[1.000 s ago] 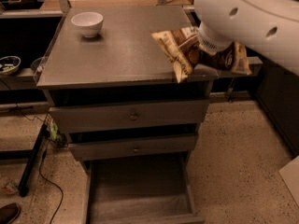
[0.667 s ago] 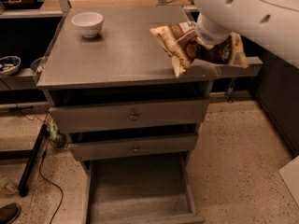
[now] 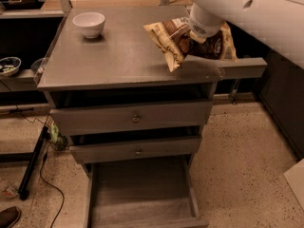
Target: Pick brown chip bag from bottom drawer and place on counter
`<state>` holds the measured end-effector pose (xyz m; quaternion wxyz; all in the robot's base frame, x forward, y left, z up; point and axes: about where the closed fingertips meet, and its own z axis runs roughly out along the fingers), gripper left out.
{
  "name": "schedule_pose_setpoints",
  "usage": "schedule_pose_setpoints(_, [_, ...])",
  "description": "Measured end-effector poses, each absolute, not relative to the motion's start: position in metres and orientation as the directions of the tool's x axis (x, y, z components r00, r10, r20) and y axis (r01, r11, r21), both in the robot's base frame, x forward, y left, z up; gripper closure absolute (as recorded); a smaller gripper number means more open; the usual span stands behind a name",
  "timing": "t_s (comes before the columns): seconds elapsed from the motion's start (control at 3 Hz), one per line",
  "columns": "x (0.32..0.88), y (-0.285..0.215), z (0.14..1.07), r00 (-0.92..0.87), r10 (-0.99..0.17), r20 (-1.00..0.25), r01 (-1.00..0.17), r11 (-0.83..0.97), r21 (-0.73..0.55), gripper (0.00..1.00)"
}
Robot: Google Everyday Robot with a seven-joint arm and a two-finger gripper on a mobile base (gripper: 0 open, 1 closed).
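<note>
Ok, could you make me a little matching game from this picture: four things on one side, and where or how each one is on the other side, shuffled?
Things:
1. white bowl
2. brown chip bag
3. bottom drawer
4. gripper

Places or states:
A. pulled out, lowest in the cabinet
B. just above the bag, meeting its upper part
C. standing on the counter, rear left as the camera sees it
D. tilted, one corner down, over the counter's right side

Pairs: 1-C, 2-D, 3-A, 4-B.
</note>
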<state>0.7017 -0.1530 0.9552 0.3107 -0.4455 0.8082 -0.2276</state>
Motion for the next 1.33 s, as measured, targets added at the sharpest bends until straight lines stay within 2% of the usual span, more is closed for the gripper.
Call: schedule_pose_setpoints(1.33, [0.75, -0.092, 0.901, -0.313, -0.907, -0.283, -0.722, 0.421, -0.549, 1.0])
